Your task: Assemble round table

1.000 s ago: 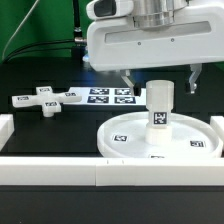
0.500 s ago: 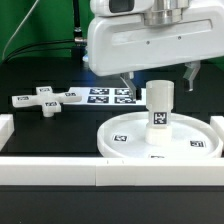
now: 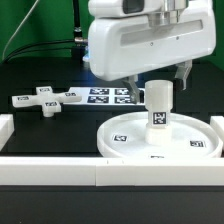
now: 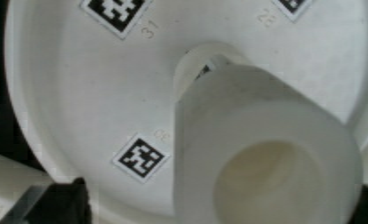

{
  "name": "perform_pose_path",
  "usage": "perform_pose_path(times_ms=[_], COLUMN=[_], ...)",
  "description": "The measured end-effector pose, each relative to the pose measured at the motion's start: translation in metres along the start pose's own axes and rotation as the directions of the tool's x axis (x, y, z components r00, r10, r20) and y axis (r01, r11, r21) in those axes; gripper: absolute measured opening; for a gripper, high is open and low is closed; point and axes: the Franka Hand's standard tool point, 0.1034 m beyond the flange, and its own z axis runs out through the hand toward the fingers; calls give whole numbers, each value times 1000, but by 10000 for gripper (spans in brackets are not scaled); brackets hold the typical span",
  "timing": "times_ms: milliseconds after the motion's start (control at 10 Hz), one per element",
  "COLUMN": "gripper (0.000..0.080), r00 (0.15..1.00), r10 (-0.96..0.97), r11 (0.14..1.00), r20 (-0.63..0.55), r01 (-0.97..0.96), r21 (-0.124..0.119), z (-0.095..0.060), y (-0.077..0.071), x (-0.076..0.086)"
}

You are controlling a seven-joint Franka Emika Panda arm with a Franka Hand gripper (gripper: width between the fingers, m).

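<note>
The round disc [image 3: 160,140] lies flat on the black table at the exterior view's right. The short cylinder leg [image 3: 159,108] stands upright on its central hub. My gripper [image 3: 159,86] hangs over the leg's top, open, with one finger on each side of it and not touching it. In the wrist view the leg [image 4: 270,150] fills the frame with its hollow top toward the camera. The disc [image 4: 92,100] and its tags lie behind it. My gripper [image 4: 207,212] shows only dark fingertips [image 4: 56,205] at the frame edge. The cross-shaped piece [image 3: 45,100] lies at the exterior view's left.
The marker board [image 3: 110,95] lies flat behind the disc, between it and the cross-shaped piece. A long white border bar [image 3: 100,172] runs along the front edge, and another [image 3: 5,125] stands at the exterior view's left. Dark cables and a green backdrop are behind.
My gripper has shifted slightly over the leg. The leg, disc and cross-shaped piece have not moved.
</note>
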Motion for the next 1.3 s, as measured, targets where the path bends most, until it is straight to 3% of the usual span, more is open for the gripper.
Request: perform_pose_path(times_ms=[300,900,1300], gripper=[649,649,637], r00=[986,860,841], r10=[-164,-508,-539], r11=[986,861,842], r20=[16,40,49], r01=[164,508,540], r21=[9,-1,0], z=[5,4,2], y=[-12,-10,-12], x=[-5,-8,-3])
